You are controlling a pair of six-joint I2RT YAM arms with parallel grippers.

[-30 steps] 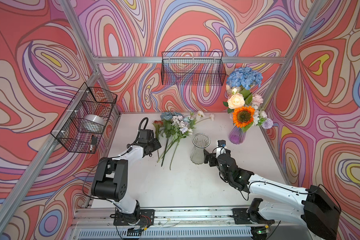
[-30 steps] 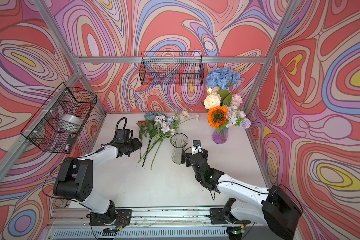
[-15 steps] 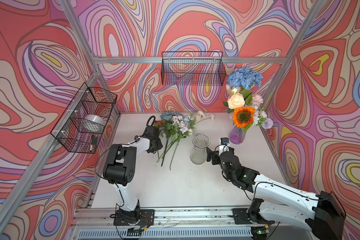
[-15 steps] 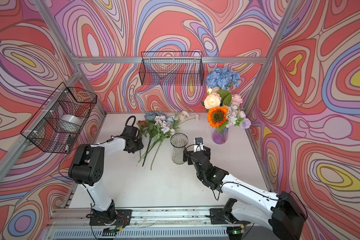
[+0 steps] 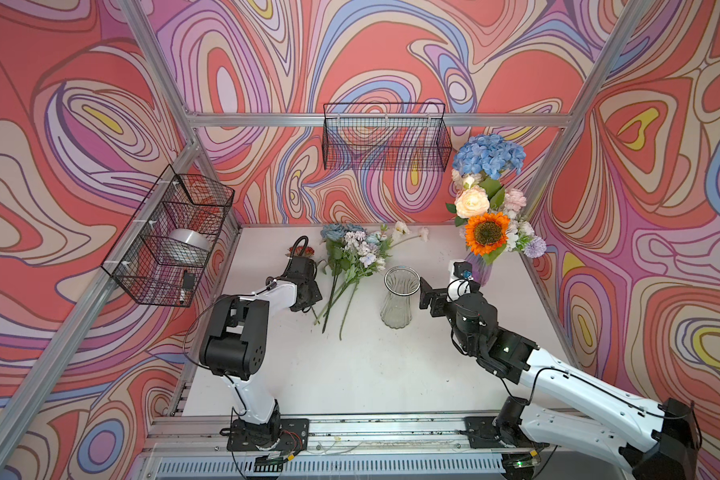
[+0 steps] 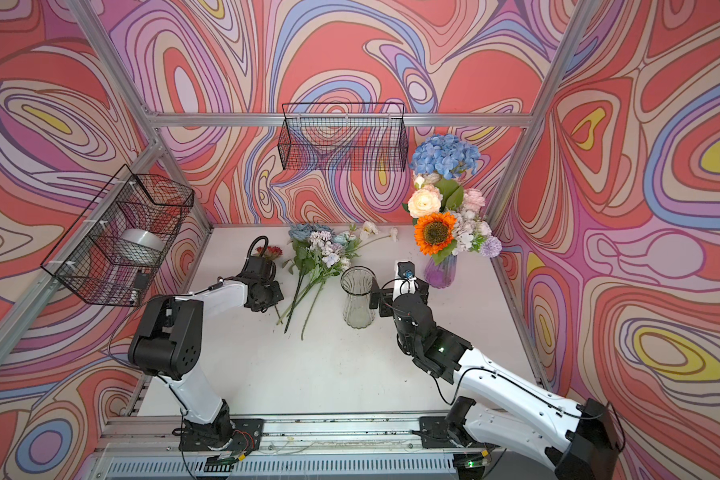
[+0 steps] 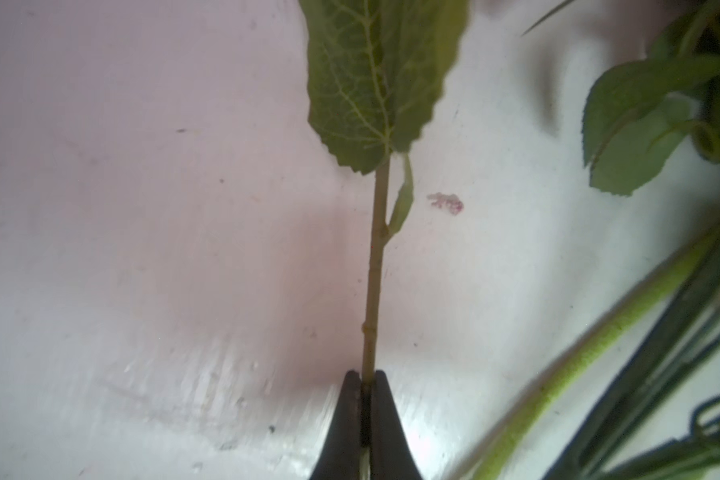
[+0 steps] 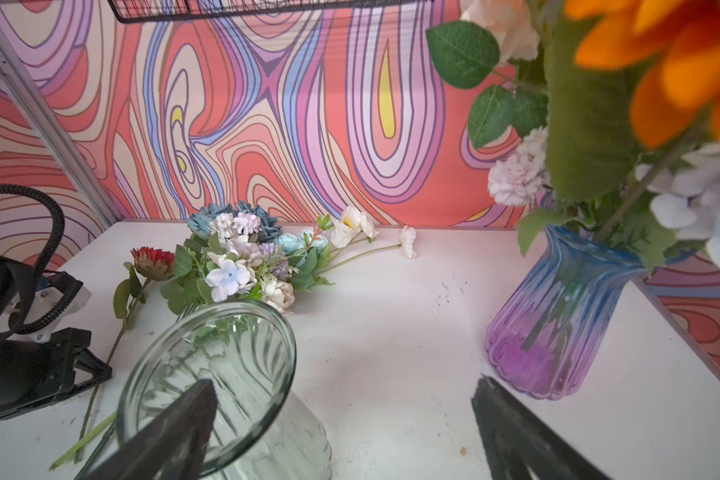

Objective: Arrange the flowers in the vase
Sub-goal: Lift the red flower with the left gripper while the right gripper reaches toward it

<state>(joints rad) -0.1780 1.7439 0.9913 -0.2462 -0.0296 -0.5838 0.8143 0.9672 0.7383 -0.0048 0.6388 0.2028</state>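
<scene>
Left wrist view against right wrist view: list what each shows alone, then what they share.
Left wrist only: a close view of the left gripper's tips pinched shut on a thin stem under a toothed leaf. Right wrist only: the clear vase, the purple vase holding a bouquet, the open right gripper, the loose blooms. Both: the left gripper itself, the white table, loose green stems.

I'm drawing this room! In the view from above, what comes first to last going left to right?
Wire basket → left gripper → pile of loose flowers → clear vase → right gripper → purple vase full of flowers.
</scene>
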